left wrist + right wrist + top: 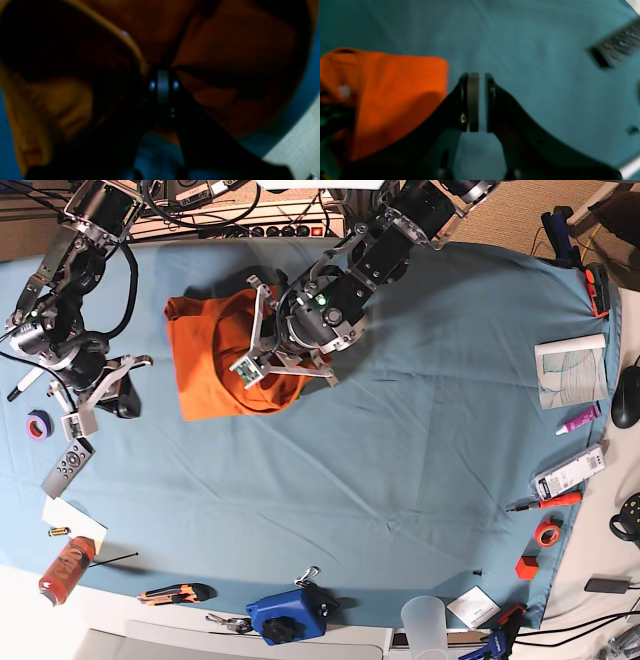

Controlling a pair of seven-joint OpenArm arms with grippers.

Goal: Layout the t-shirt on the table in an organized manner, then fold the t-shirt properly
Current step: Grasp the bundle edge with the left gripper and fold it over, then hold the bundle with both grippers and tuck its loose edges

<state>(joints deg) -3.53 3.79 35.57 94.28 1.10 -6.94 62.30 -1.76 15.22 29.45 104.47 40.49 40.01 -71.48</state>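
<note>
Your left claw (250, 370) is clenched on the bright orange soft-fabric t-shirt (205, 360), bunched at the teal-draped tabletop's (400, 470) far middle. Left of the shirt, your right claw (75, 418) hangs nearly closed, empty, above a grey remote control (67, 467).

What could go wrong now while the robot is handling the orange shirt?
1. The left gripper is shut on the t-shirt, which is bunched; pulling from this one point may crumple it more.
2. The right gripper holds nothing, so the shirt may slide on the table.
3. A remote control lies near the right arm.
</note>
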